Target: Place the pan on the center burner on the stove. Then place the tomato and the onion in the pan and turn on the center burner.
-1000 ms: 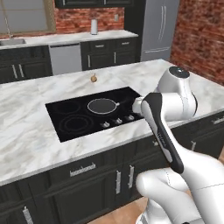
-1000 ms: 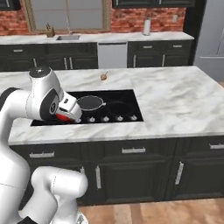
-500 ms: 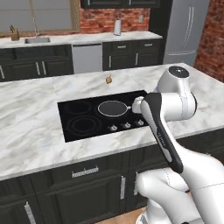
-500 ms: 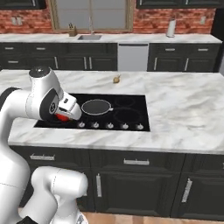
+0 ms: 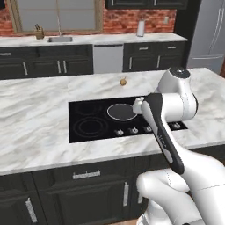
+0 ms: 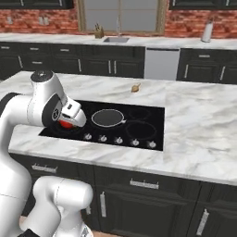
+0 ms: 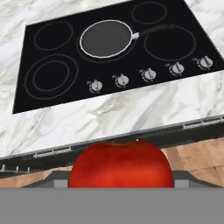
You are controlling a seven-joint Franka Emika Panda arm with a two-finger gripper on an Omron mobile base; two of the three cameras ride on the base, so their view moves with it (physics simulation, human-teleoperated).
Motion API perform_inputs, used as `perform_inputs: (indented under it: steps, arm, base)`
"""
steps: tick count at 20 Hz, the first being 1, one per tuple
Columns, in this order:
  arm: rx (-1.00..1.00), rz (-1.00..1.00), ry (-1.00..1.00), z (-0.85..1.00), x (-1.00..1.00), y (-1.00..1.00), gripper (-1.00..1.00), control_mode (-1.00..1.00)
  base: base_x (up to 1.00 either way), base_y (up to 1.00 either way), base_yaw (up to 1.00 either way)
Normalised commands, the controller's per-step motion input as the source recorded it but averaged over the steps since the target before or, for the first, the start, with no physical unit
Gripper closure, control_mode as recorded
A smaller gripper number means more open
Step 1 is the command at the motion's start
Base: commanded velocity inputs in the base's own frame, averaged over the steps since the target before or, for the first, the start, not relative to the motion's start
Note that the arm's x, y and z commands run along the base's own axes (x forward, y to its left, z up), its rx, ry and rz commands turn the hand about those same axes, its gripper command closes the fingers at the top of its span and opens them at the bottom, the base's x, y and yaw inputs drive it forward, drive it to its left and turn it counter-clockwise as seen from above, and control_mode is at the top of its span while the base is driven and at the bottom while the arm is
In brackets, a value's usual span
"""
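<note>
My gripper (image 6: 68,122) hangs in front of the stove (image 6: 149,115), short of the counter's edge, shut on the tomato (image 6: 66,124). In the hand view the tomato (image 7: 120,165) is a large red ball at the bottom, between the fingertips. The pan (image 7: 106,38) sits flat on the center burner (image 7: 82,49), handle pointing right toward the neighbouring ring. It is also visible as the pan (image 5: 122,111) and the pan (image 6: 108,117) in both base views. The onion (image 5: 123,81) lies on the marble behind the stove (image 5: 88,110); from the right side, the onion (image 6: 135,87).
Five silver knobs (image 7: 148,74) line the stove's (image 7: 43,94) front edge. The marble island counter (image 5: 35,127) surrounds it. A back counter with a sink (image 6: 115,40) and a paper towel roll (image 6: 207,31) runs along the brick wall. A refrigerator (image 5: 210,35) stands at the right.
Both base views have shifted, so the base has driven along the island. The arm keeps the same pose with the tomato in the gripper. Pan and onion have not moved on the counter.
</note>
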Motion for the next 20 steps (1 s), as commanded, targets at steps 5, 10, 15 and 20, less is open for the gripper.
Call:
perform_inputs:
  steps: [5, 10, 15, 20]
  arm:
    - [0.0, 0.0, 0.0, 0.0, 0.0, 0.0, 1.0, 1.0]
    - [0.0, 0.0, 0.0, 0.0, 0.0, 0.0, 1.0, 1.0]
    - [0.0, 0.0, 0.0, 0.0, 0.0, 0.0, 1.0, 1.0]
    - [0.0, 0.0, 0.0, 0.0, 0.0, 0.0, 1.0, 1.0]
  base:
    - [0.37, -0.36, 0.27]
    - [0.27, -0.35, 0.25]
    - [0.21, -0.31, 0.22]
    - [0.3, -0.26, 0.21]
